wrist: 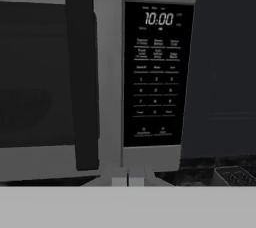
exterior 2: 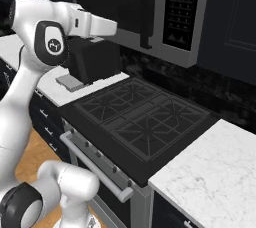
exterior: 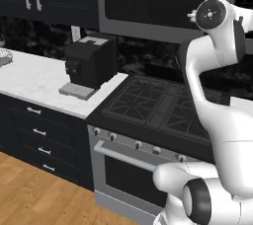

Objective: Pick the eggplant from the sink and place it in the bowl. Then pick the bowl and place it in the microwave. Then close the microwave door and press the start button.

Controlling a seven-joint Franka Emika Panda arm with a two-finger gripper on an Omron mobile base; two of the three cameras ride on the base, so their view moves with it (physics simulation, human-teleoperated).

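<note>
While the arm's jaws sit pressed together, empty, the microwave (wrist: 100, 72) hangs shut above the stove (exterior 2: 142, 117), its button strip (wrist: 156, 74) straight ahead; a black coffee machine (exterior: 89, 66) stands on the marble surface (exterior: 34, 83) left.

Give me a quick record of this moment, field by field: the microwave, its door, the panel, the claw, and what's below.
microwave: mounted above the stove
microwave door: closed, dark handle upright beside the panel
button panel: clock lit, straight ahead of the hand camera
claw: shut, holding nothing, facing the panel
coffee machine: on the white counter, left of the stove
</note>
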